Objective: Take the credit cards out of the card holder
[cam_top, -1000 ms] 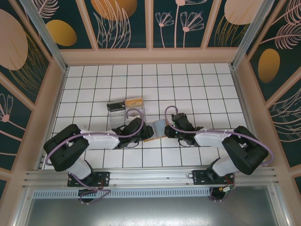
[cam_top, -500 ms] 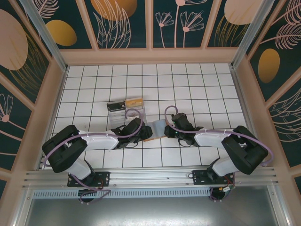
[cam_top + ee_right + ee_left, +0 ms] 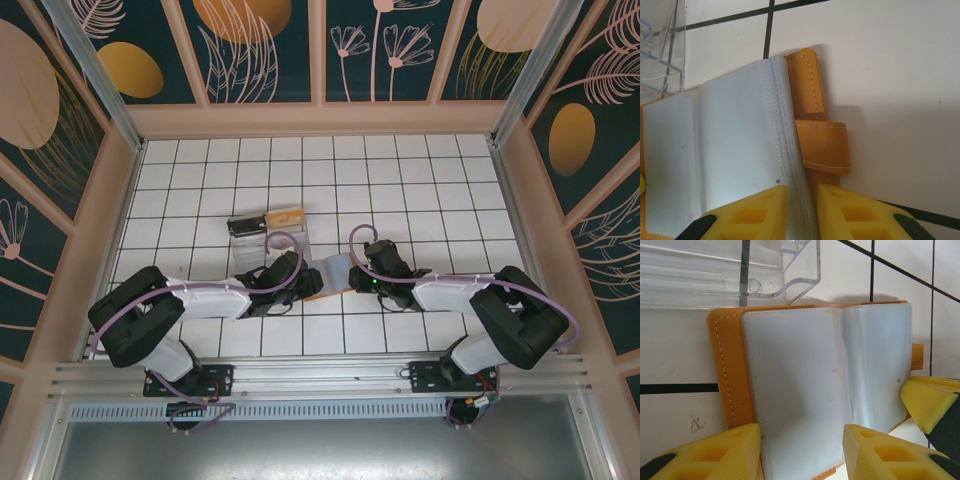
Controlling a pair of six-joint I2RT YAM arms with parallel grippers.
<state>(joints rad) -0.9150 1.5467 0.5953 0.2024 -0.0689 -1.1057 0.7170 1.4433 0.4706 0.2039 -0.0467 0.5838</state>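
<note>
Pinching the stitched edge of the pale sleeves, the right gripper (image 3: 802,194) stands nearly closed. Its two yellow fingers (image 3: 850,212) have hold of the card holder (image 3: 740,145) at the side nearest to this gripper. Just beside one finger lies the orange-brown closing strap (image 3: 822,147), flat on the white tiled counter (image 3: 890,60), with pale stitching along its borders.

The card holder lies open, sleeves upward, between the two grippers. The left gripper (image 3: 801,436) is partly open. Its fingers stand apart over the near edge of the leaf on its side, one over the orange-brown cover and one close to the fold, and they pinch nothing between them.

The sleeves are plain grey-blue with a few small dark specks, and no letter or number on them is clear enough to read. Whether the credit cards are inside the sleeves I cannot tell.

Beyond the left gripper, just behind the far edge of the card holder, stands a clear plastic tray (image 3: 800,282). I cannot tell if the two are touching.
</note>
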